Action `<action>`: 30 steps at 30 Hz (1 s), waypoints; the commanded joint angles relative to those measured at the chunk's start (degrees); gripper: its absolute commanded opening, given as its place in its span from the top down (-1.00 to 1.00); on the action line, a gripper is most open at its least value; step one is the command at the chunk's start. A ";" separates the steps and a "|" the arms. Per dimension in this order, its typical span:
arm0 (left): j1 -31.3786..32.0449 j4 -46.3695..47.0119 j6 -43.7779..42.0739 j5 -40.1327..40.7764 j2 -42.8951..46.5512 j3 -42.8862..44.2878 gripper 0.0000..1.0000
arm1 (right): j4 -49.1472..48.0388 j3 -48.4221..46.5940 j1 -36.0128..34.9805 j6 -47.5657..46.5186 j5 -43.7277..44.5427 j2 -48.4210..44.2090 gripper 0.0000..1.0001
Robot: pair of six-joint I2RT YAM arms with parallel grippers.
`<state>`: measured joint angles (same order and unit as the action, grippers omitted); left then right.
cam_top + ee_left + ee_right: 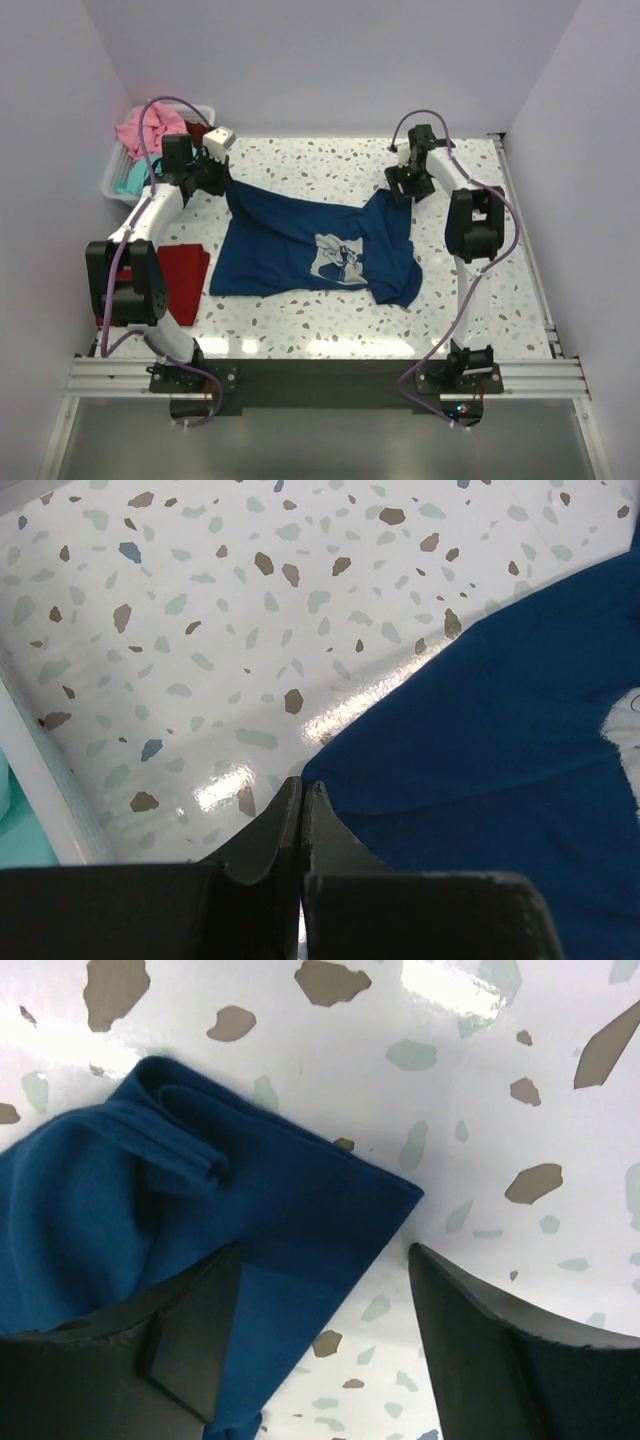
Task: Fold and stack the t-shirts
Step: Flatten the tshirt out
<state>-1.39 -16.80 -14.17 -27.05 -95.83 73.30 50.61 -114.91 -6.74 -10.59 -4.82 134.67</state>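
Top external: nearest you, the dark red cloth t-shirt (pixel 185 280) is lying folded. Mid-table, the navy blue printed t-shirt (pixel 300 245) is lying spread, with the left gripper (pixel 303 785) pinching one corner and the right gripper (pixel 325 1255) gaping over another. Farthest, a pink t-shirt (pixel 140 128) and a teal t-shirt (pixel 130 180) are waiting in the white plastic basket (pixel 110 185).

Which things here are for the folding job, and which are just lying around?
For the job: navy t-shirt, dark red t-shirt, pink t-shirt, teal t-shirt.
Just lying about: white basket, speckled table.
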 commanded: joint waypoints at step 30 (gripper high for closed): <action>-2.57 -2.18 -3.05 -1.25 3.53 9.68 1.00 | 3.97 -5.15 11.65 -5.58 -0.63 -23.91 1.00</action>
<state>-2.98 -18.76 -14.81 -27.33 -98.45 81.87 53.34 -117.40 2.87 -13.87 -4.62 119.37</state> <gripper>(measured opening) 0.021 0.018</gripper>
